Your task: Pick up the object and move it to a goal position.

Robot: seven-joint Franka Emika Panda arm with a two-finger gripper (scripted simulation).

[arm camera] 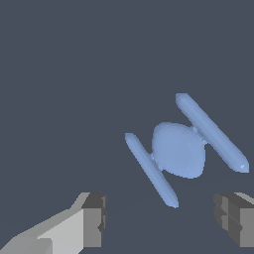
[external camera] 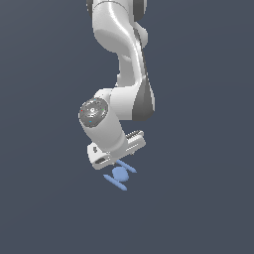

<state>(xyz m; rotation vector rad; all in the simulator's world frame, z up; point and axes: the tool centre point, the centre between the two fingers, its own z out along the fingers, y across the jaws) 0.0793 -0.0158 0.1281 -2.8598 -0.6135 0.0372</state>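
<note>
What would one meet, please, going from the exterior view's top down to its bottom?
The white robot arm → its round grey wrist joint → the gripper → the small light-blue object, lowest of all, just beneath the gripper.

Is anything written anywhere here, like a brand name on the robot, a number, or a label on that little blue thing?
No readable text in either view.
The white robot arm: no brand or number; the tiny coloured specks on its round grey joint cap are too small to read.
The small light-blue object with a ball-like centre between two thin bars: no markings.
The white tool, open: no markings.
</note>
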